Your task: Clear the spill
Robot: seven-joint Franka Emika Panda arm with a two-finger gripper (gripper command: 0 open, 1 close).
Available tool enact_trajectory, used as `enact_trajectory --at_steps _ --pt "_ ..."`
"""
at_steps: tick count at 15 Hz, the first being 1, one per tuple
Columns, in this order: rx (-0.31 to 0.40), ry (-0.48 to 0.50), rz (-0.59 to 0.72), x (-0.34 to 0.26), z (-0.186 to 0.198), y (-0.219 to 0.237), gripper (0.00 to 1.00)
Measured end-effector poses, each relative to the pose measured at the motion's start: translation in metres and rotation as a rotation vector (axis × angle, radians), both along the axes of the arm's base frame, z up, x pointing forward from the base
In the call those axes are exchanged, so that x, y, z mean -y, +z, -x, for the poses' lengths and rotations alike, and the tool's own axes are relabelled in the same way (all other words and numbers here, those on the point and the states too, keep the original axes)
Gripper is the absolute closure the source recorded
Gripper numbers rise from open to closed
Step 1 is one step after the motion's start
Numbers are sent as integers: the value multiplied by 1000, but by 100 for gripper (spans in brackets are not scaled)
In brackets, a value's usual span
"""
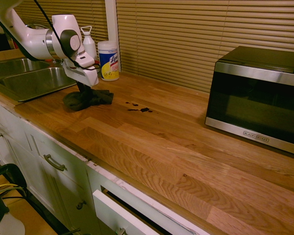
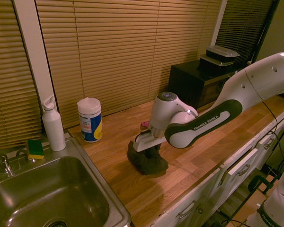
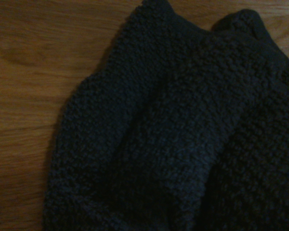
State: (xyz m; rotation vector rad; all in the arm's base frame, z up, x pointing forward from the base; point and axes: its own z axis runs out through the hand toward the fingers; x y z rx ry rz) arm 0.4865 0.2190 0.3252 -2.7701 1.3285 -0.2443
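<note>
Standing at the right of the first exterior view, the microwave (image 1: 257, 100) outsizes the dark, crumpled cloth (image 1: 88, 99) on the wooden countertop. Down at the cloth, the gripper (image 1: 83, 88) hides its fingertips, so I cannot tell whether they are apart or together. Smallest, the spill (image 1: 141, 109) lies near the cloth, in dark spots on the wood.

Pincer (image 1: 84, 88) tips hidden in cloth (image 1: 88, 99), grip unclear. Wrist view: cloth cut off at btm + one side, a bit blurry. 2nd ext. view: spill not visible, sink (image 2: 57, 194) cut off. 1st ext.: microwave (image 1: 259, 98) cut off at R edge.
</note>
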Motion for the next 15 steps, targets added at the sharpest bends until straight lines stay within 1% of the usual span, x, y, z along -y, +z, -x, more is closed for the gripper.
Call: enact_trajectory --at_steps 4,7,11,15 --pt "12 55 33 4 -4 0 100" --pt "28 68 61 28 -28 0 100" --pt "44 28 70 72 -65 2 100" --pt "55 -49 52 119 -84 2 100"
